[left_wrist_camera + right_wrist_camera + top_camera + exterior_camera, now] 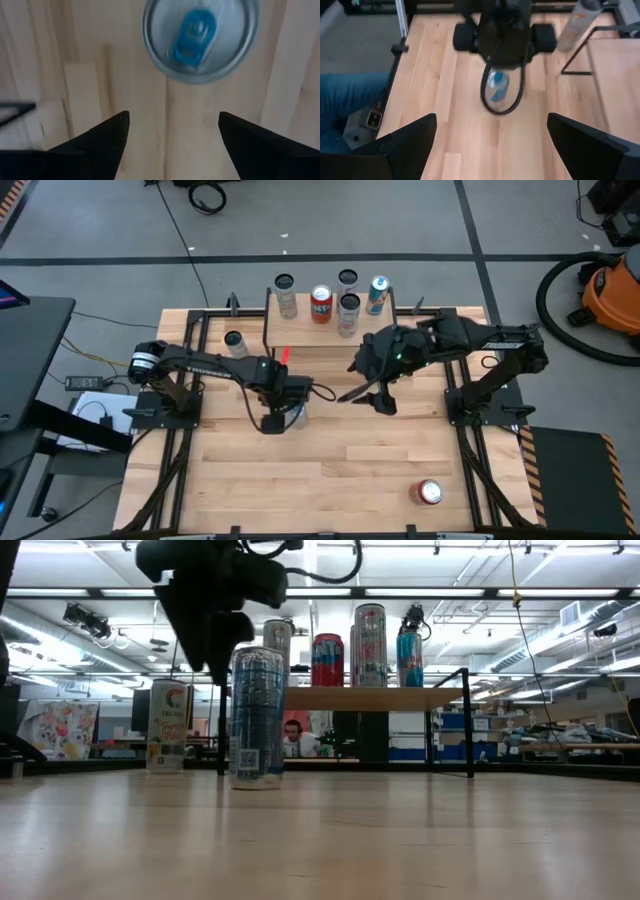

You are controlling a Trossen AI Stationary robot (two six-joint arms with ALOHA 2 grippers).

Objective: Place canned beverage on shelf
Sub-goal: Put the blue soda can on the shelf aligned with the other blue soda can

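1. One tall silver-and-blue beverage can with a blue pull tab (257, 718) stands upright on the light wooden tabletop (330, 480), near its middle and at about 7 o'clock from the shelf.
2. Directly above the can hangs the left gripper (172, 131), pointing straight down – its jaws are spread wide with nothing between them, and the wrist view shows the lid just off the line between the fingertips. I judge this a pre-grasp hover, lined up so the fingers can drop around the can's sides.
3. The small low shelf with a pale wooden board and thin black legs (300, 335) sits at the table's 12 o'clock edge. Five cans (334, 298) already stand along its far side, which leaves the near strip free for another.
4. Another can, pale with an orange label (168, 726), waits on the tabletop at roughly 9 o'clock from the shelf.
5. The right gripper (492, 137) is moving at about 3 o'clock from the target can, jaws wide and empty, facing the left arm – well clear of its path.
6. A red-topped can (430, 493) stands alone near the 5 o'clock corner.
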